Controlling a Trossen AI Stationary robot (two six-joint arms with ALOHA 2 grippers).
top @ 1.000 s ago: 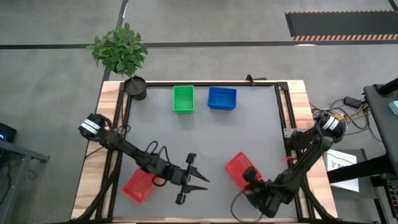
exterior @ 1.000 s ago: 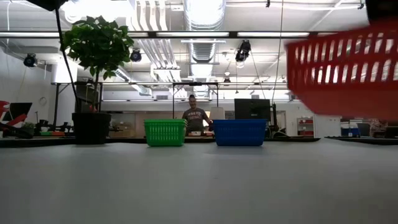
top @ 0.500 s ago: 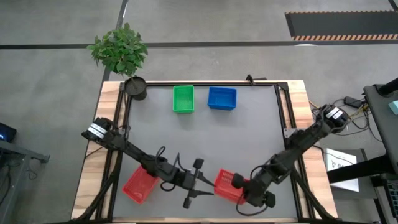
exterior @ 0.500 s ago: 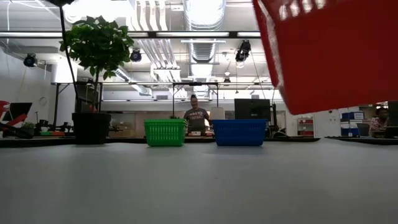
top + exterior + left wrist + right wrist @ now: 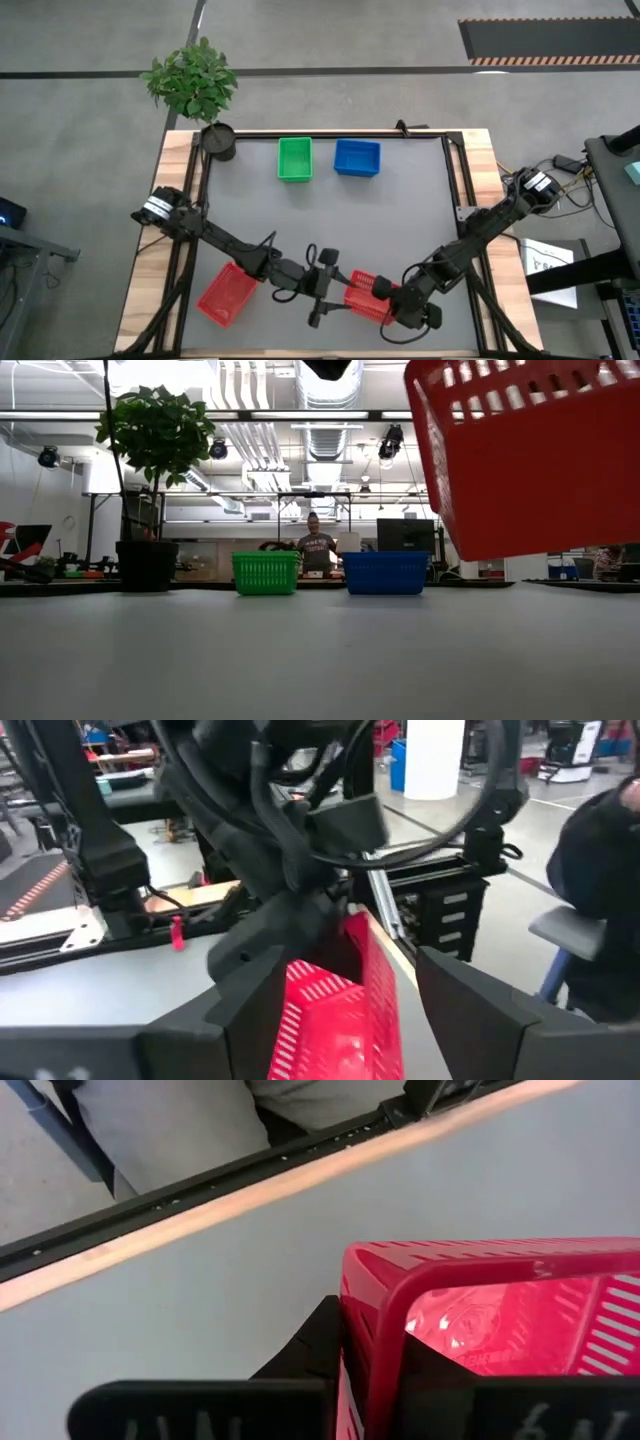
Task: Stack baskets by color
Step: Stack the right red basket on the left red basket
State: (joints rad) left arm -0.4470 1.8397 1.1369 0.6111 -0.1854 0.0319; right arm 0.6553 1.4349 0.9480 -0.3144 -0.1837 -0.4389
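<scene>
A red basket (image 5: 365,297) hangs above the table's near middle with my right gripper (image 5: 397,300) shut on its right end; the low view shows the basket (image 5: 530,460) well clear of the table. My left gripper (image 5: 335,292) points level at its left end, open. In the left wrist view its two fingers stand on either side of the basket (image 5: 335,1015) with gaps. A second red basket (image 5: 225,296) lies on the table at the near left. A green basket (image 5: 294,158) and a blue basket (image 5: 357,157) stand side by side at the far edge. My right gripper holds the red basket by the rim of its end wall (image 5: 372,1295), one finger (image 5: 312,1350) outside the wall and the other inside the basket. The fingers come slanting down from the table's right side. The basket is lifted clear, its open side turned partly sideways.
A black plant pot (image 5: 218,141) with a green plant stands at the far left corner. A black frame rail (image 5: 452,180) runs along the table's right side. A person stands in the room beyond the far edge (image 5: 316,546).
My right gripper has swung toward the table's left and near edge with the red basket, turning it, so the basket now hangs nearer the middle. My left gripper has moved toward the table's right, up to the basket's left end, and now points level at it.
</scene>
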